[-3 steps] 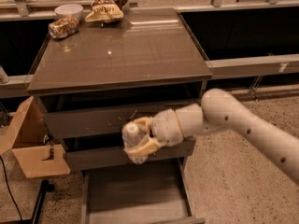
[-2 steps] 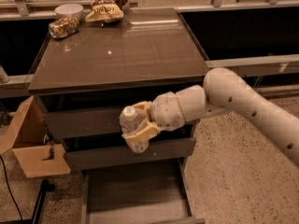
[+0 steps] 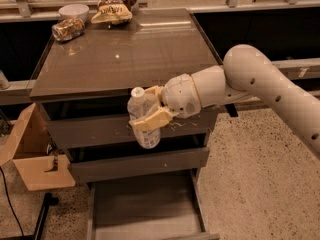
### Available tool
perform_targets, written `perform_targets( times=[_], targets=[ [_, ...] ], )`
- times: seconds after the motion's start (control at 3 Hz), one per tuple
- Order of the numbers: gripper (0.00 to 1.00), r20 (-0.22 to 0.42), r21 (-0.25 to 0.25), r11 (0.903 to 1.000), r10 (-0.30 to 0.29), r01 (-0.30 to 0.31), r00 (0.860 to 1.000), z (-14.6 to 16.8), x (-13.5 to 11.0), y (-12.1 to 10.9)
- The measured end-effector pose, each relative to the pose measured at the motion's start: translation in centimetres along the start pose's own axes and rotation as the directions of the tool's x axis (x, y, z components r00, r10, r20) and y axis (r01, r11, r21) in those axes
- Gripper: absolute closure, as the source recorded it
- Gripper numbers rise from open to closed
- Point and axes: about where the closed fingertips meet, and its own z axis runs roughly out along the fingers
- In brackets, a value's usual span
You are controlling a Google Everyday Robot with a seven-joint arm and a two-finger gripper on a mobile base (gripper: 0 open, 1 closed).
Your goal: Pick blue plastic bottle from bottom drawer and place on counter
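Observation:
My gripper (image 3: 148, 109) is shut on the blue plastic bottle (image 3: 141, 118), a small clear bottle with a white cap. I hold it upright in the air in front of the top drawer front, just below the counter's front edge. The white arm reaches in from the right. The counter (image 3: 150, 54) is the glossy grey-brown cabinet top behind and above the bottle. The bottom drawer (image 3: 145, 209) stands pulled open below, its flat grey floor bare.
A crushed can (image 3: 68, 28), a white bowl (image 3: 73, 11) and a snack bag (image 3: 113, 8) lie at the counter's back left. The top drawer front (image 3: 95, 130) has white scratches. An open cardboard box (image 3: 30, 151) stands on the floor at left.
My gripper has lifted the bottle from in front of the middle drawer up to just below the counter edge. The arm has risen with it.

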Motion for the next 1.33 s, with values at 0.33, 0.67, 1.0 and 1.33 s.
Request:
perform_targets(
  times=[0.33,0.67,1.0,1.33],
  targets=[
    [1.0,0.017,0.005,0.9999,0.014,-0.014,1.0,-0.9,-1.9,-0.8],
    [1.0,0.032,0.011,0.999,0.042,-0.042,0.999,-2.2,-4.7,-2.3],
    [1.0,0.034,0.013,0.9977,0.067,-0.067,0.997,-3.9,-8.4,-5.2],
    [1.0,0.039,0.012,0.9987,0.05,-0.05,0.998,-4.6,-11.5,-7.9]
  ],
)
